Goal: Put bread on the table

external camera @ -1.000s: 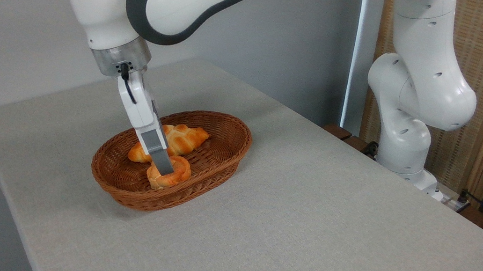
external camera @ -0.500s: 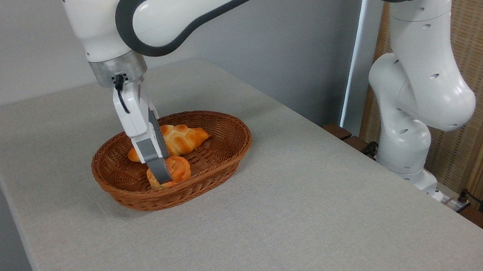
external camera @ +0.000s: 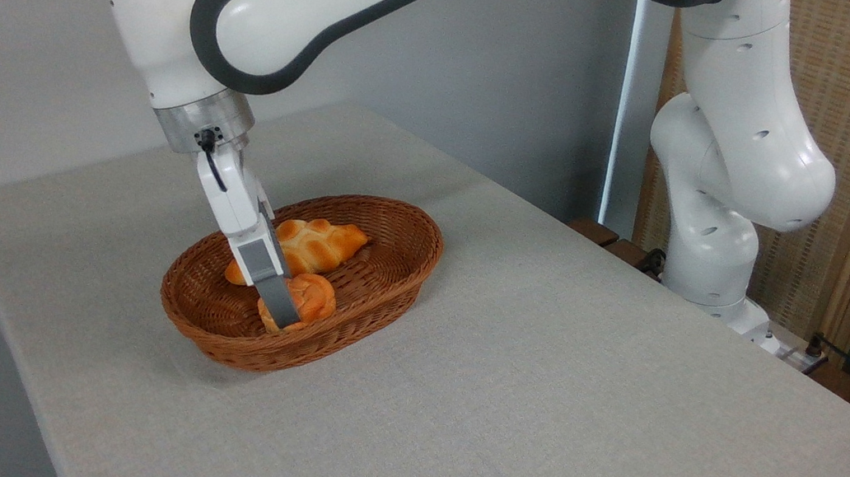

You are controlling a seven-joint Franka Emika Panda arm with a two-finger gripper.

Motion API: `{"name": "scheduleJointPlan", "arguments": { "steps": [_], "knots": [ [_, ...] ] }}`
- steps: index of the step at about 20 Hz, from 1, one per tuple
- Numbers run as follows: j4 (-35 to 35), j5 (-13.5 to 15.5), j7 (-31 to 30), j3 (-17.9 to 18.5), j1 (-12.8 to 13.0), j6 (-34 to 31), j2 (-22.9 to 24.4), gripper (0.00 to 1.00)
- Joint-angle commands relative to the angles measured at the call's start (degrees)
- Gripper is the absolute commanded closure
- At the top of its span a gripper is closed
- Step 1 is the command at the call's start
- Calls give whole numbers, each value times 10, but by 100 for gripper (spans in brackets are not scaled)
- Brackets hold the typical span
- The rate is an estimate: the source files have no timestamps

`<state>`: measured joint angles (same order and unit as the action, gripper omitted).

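The bread (external camera: 309, 297), a small glossy knotted bun, sits at the open gripper (external camera: 280, 313) inside the brown oval wicker basket (external camera: 377, 286), beside a longer braided loaf (external camera: 312, 243), on the grey cloth-covered table (external camera: 537, 387).

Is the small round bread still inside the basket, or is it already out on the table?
Inside. The bread sits within the basket rim, beside the braided loaf, with the end effector at it.

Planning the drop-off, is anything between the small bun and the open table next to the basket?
Only the wicker basket rim: the bun, at the gripper, sits inside it and must clear that wall. The table to the right looks bare.
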<state>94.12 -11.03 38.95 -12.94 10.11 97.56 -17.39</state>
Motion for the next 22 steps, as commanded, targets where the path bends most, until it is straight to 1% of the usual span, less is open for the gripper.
{"name": "scheduleJointPlan", "arguments": {
  "steps": [1, 5, 6, 7, 8, 9, 12, 14, 16, 18, 20, 22],
  "knots": [
    [-3, -3, -12, 3, 3, 3, 2, 51],
    [-2, -3, -12, 3, 3, 3, 1, 53],
    [-3, -2, -12, 3, 3, 3, 1, 51],
    [-3, 0, -13, 3, 3, 3, 2, 45],
    [-3, 7, -14, 3, 3, 3, 3, 43],
    [-3, 15, -14, 4, 2, 3, 6, 46],
    [-3, 22, -14, 9, 0, 0, 18, 46],
    [-3, 50, -14, 16, -4, -3, 36, 46],
    [-3, 70, -12, 42, -3, -4, 55, 45],
    [-3, 88, -8, 60, -4, -21, 70, 45],
    [-3, 91, -8, 75, -4, -27, 87, 45],
    [-3, 92, -8, 105, -4, -32, 107, 45]
  ]
}}
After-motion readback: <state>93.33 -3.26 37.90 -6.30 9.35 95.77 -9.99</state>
